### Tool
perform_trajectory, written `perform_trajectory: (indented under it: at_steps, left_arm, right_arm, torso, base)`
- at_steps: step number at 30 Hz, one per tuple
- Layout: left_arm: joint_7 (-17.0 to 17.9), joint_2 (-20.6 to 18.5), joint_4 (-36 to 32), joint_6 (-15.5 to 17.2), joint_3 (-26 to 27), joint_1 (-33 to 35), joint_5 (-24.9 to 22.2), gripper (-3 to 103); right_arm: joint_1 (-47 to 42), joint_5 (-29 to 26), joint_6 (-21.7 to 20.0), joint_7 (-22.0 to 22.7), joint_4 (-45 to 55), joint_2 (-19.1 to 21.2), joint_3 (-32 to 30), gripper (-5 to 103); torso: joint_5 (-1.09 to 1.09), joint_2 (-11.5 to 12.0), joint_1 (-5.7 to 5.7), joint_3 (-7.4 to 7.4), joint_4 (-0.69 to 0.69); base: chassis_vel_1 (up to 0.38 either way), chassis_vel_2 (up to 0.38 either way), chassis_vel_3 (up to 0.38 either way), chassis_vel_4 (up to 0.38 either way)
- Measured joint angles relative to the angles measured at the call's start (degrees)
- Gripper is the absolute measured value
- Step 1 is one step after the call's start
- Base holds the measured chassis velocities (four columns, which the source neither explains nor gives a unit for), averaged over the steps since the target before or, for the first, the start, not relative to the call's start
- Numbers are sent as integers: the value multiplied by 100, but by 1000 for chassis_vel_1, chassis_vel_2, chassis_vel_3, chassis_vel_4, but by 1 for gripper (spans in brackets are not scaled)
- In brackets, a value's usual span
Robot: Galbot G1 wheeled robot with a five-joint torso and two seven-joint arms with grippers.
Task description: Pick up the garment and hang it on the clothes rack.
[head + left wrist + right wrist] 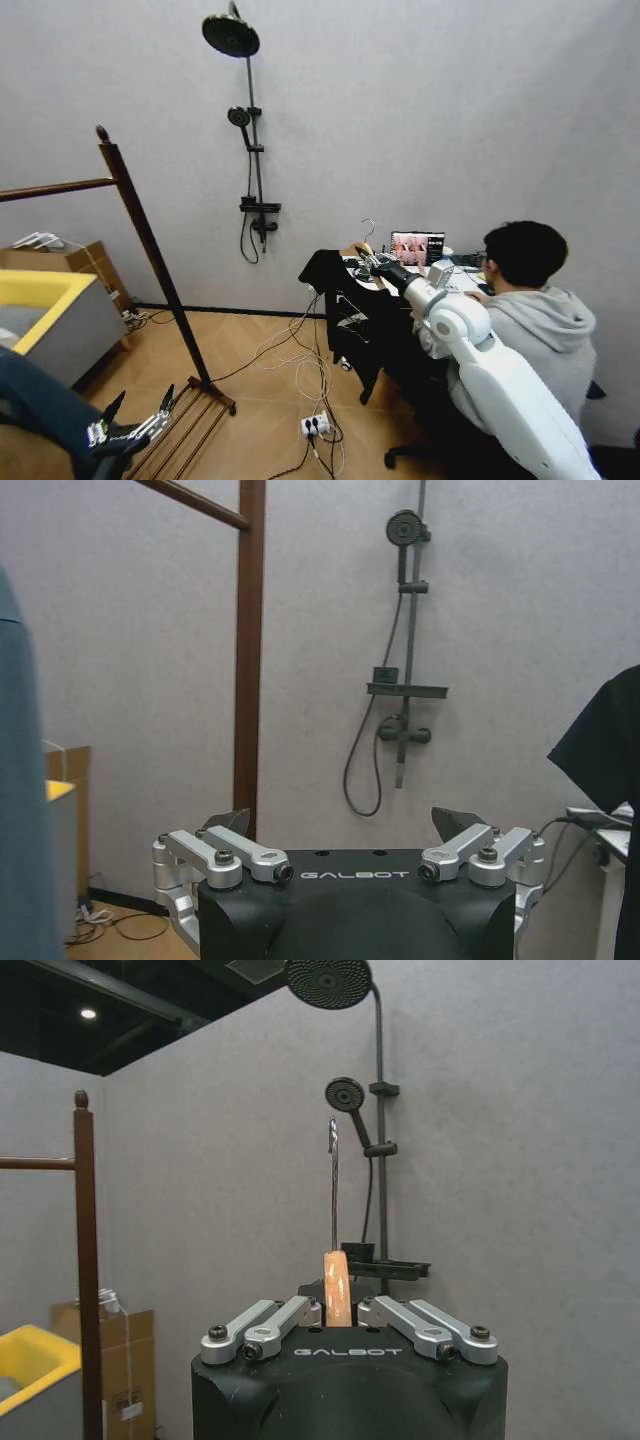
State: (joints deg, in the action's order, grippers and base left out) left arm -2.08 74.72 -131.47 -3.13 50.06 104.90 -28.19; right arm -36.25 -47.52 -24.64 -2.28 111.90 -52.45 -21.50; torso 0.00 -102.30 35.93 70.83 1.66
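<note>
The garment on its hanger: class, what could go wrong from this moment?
1. The right gripper pinches just the hanger; the garment may slide off when lifted.
2. Cables cross the floor toward the clothes rack; hem or base might snag.
3. A person sits close beside the arm.

The one word that can be read is "GALBOT", in pale capital letters. It stands on the black housing of the left gripper (347, 832), on the face just below the two silver finger linkages, centred between them. The same word "GALBOT" stands on the black housing of the right gripper (338, 1312), again just below its silver linkages. Beside the right gripper in the head view, a small lit screen (417, 246) shows pictures, but any writing on it is too small to read.
</note>
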Motion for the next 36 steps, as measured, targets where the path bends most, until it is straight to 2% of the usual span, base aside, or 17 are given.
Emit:
perform_trajectory:
  at_steps: [11,17,36]
  left_arm:
    - [0,0,0,0,0,0,0,100]
    - [0,0,0,0,0,0,0,100]
    - [0,0,0,0,0,0,0,100]
  right_arm:
    - [-5,-22,-2,151,4,-8,28,10]
    - [-92,-26,-3,171,70,-7,-22,10]
    - [-350,-125,26,169,152,60,-258,10]
  torso:
    - [0,0,-1,0,-3]
    - [0,0,0,0,1]
    - [0,0,0,1,-1]
  base:
    - [124,129,129,129]
    - [127,119,121,120]
    - [125,123,126,120]
